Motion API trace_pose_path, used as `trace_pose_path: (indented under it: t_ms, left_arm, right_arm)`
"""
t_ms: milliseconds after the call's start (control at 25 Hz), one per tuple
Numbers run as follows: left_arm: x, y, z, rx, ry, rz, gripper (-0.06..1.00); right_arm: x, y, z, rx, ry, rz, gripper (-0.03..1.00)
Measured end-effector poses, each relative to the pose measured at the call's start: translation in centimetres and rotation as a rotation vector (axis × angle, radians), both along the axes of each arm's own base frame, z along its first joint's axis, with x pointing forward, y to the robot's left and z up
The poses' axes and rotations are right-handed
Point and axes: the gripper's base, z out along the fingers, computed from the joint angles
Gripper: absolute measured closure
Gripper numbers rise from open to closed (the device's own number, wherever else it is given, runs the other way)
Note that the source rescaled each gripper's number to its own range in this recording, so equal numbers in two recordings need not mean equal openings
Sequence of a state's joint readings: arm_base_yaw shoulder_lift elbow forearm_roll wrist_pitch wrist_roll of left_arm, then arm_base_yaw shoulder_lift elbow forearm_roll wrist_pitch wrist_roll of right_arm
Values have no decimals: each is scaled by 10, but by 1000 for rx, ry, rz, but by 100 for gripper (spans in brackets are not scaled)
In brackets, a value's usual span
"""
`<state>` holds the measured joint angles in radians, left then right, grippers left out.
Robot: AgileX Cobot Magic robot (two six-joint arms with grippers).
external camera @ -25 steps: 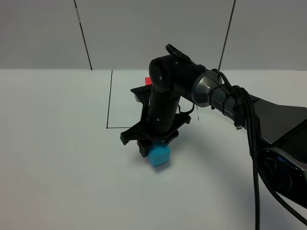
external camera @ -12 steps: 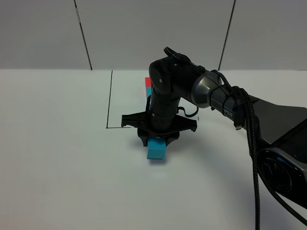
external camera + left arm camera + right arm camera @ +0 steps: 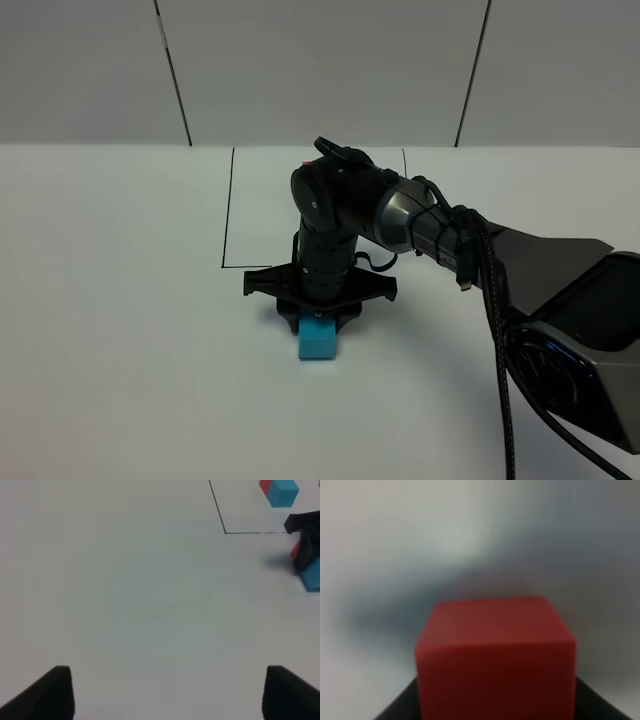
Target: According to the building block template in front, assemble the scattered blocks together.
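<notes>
right claw (image 3: pixel 318 312) pinching red cube (image 3: pixel 495 657) w/ blue cube (image 3: pixel 318 339) touching, template (image 3: pixel 278 490) behind.

Soft, even overhead light leaves the white table (image 3: pixel 120 330) bright without glare. A faint shadow pools under the right gripper (image 3: pixel 318 318). The right wrist view is heavily blurred, the red cube (image 3: pixel 495 655) unfocused.

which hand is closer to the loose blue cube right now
Right. The right hand is down directly over the loose blue cube, with a red cube in front of its camera. The left hand hangs over bare table, well off to the side.
</notes>
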<state>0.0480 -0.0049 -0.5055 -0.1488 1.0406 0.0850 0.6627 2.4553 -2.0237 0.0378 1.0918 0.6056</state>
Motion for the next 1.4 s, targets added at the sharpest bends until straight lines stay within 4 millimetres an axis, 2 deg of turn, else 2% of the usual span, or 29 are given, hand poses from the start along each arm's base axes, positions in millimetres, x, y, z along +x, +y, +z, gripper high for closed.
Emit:
trace_pose_path:
  t_ms: [440,480,520,560,680,760,1040,1160,1240,1400]
  left_arm:
    - [0,0,0,0,0,0,28]
    - [0,0,0,0,0,0,28]
    - [0,0,0,0,0,0,28]
    - [0,0,0,0,0,0,28]
    - [0,0,0,0,0,0,28]
    - [0,0,0,0,0,0,28]
    - [0,0,0,0,0,0,28]
    - [0,0,0,0,0,0,28]
    - [0,0,0,0,0,0,28]
    - [0,0,0,0,0,0,28]
  right_arm:
    - [1,-1,-4,-20,-10,25,94]
    - [1,-1,-4,-21,-11,36,91]
    - [1,-1,-4,-22,-12,49,81]
    - [1,-1,-4,-23,-13,55,66]
    - [1,-2,-3,-32,-9,63,14]
    - [1,-3,-3,-47,-8,69,-1]
    - [1,-5,-3,-66,-6,88,-3]
    - [0,-5,3,-58,-12,90,-3]
    - [0,-5,17,-39,-35,92,-3]
    - [-2,-8,68,18,-122,106,-3]
